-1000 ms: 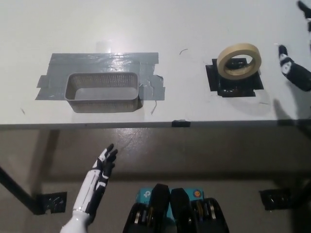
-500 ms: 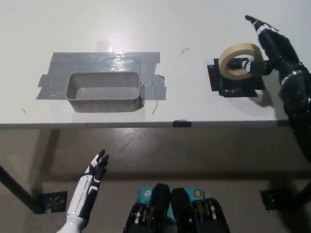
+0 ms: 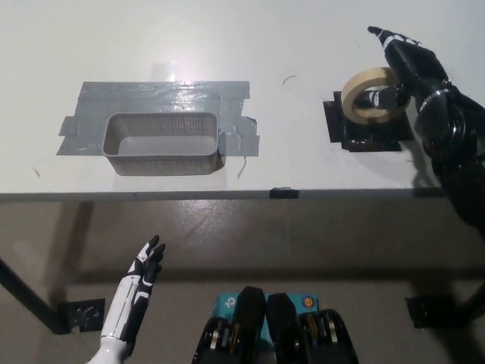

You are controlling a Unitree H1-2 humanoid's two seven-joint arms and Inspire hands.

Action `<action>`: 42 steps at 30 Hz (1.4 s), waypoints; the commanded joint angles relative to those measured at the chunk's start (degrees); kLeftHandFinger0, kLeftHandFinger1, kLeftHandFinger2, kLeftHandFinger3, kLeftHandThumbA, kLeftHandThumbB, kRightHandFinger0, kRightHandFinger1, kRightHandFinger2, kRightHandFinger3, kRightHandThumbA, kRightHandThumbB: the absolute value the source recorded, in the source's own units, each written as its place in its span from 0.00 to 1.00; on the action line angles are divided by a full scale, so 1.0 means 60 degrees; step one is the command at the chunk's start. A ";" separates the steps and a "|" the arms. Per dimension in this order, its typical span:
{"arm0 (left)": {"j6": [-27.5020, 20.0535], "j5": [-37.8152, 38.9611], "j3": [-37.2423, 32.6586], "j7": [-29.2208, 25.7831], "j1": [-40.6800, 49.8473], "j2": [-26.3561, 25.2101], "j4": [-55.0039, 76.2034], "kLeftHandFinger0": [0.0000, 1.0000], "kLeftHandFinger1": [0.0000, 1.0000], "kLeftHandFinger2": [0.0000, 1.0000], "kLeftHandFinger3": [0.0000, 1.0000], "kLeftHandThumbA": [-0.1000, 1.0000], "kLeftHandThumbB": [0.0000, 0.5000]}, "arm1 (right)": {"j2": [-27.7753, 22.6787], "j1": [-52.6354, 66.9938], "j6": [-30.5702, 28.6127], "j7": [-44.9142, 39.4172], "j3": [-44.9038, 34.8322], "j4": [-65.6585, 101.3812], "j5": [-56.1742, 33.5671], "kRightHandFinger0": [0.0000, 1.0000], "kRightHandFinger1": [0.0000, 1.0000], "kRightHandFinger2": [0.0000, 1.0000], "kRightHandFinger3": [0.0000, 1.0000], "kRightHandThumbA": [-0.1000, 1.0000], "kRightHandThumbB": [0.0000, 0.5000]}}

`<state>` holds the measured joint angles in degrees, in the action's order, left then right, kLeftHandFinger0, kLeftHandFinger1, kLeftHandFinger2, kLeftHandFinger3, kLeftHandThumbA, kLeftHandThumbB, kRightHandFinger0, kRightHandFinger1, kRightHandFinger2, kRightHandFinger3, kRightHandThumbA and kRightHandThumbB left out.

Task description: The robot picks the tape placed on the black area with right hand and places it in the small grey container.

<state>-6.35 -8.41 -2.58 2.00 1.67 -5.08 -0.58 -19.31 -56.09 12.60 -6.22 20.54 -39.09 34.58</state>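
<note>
A beige tape roll (image 3: 362,99) stands tilted on the black area (image 3: 366,132) at the table's right. My black right hand (image 3: 411,67) is against the roll's right side, its fingers (image 3: 383,34) stretched out past the roll's far edge and a dark part showing inside the roll's hole. The hand is open and the roll still rests on the black patch. The small grey mesh container (image 3: 161,152) sits at the table's left on a patch of grey tape (image 3: 163,95). It holds nothing. My white left hand (image 3: 141,271) rests open below the table's front edge.
The white table's front edge (image 3: 227,194) runs across the middle of the picture, with a small black marker (image 3: 283,192) on it. Dark floor lies below. Black table feet (image 3: 82,317) stand at the lower left and lower right.
My right hand has come in from the right edge to the tape roll and closed in a little further on it. My left hand has sunk slightly lower.
</note>
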 commanded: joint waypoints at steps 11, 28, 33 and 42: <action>-0.0354 0.0017 0.0025 -0.0014 -0.0026 -0.0138 0.0249 1.00 1.00 1.00 1.00 1.00 0.24 | 0.0325 -0.1607 -0.0067 0.0180 0.0343 -0.1490 0.0205 1.00 1.00 1.00 1.00 0.69 0.89; -0.0180 0.0092 0.0018 0.0054 -0.0246 -0.0201 0.0399 1.00 1.00 1.00 1.00 1.00 0.25 | 0.0549 -0.2443 -0.0189 -0.0696 0.0954 -0.3547 0.0112 1.00 1.00 1.00 1.00 0.54 1.00; -0.0221 0.0065 0.0004 0.0072 -0.0251 -0.0254 0.0378 1.00 1.00 1.00 1.00 1.00 0.24 | 0.0580 -0.2739 -0.0012 -0.0339 0.1552 -0.4375 0.0561 1.00 1.00 1.00 1.00 0.37 0.88; -0.0252 0.0120 -0.0003 0.0106 -0.0345 -0.0261 0.0403 1.00 1.00 1.00 1.00 1.00 0.22 | 0.0626 -0.2418 -0.1512 0.4704 0.1804 -0.5330 0.0981 0.00 0.01 0.18 0.43 0.00 0.47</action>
<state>-6.03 -8.17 -2.60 2.09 1.07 -5.76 -0.41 -15.21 -66.95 11.18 -0.44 30.76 -68.86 37.17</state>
